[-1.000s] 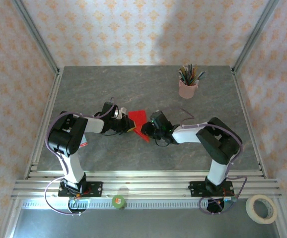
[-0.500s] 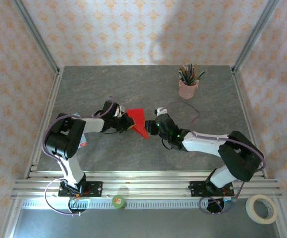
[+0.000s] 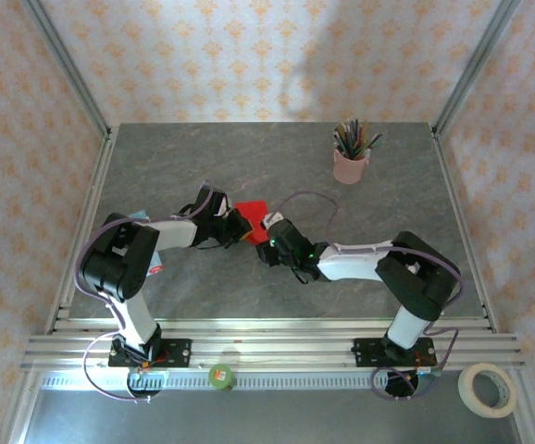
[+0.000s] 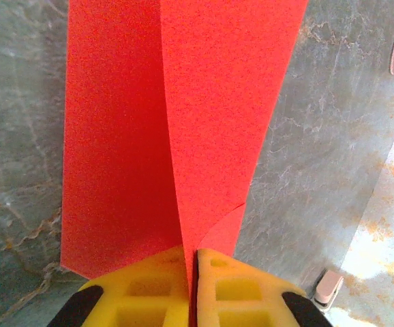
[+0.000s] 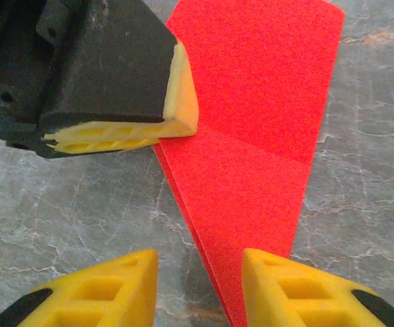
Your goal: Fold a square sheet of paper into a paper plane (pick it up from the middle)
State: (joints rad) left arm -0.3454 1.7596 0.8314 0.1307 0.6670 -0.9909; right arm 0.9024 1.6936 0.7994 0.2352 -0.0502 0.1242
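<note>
The paper (image 4: pixel 210 102) is a thin red sheet, already folded into a long tapering wedge with a centre crease. It lies on the surface (image 3: pixel 388 203) a little left of the middle, between the two arms. It looks very light and limp, so it will probably bend or slide under any push. A hard pinch or a sideways drag could wrinkle it or pull a fold open. The doubled layers along the crease seem the stiffest part, so the crease line is likely a better place to hold than a single flap.

The left gripper (image 4: pixel 191 262) is closed on an edge of the paper, its yellow pads pressed together with the crease running up between them. The right gripper (image 5: pixel 200 269) stands open at the wedge's narrow end, one finger on each side of it and not visibly clamping it. The paper lies closer to its right finger.

The two grippers sit close together, so the left one is the main thing in the way of any move by the right. The pencil cup (image 3: pixel 350 165) stands at the far right, well apart. A tape roll (image 3: pixel 487 388) lies off the surface at the near right corner.
</note>
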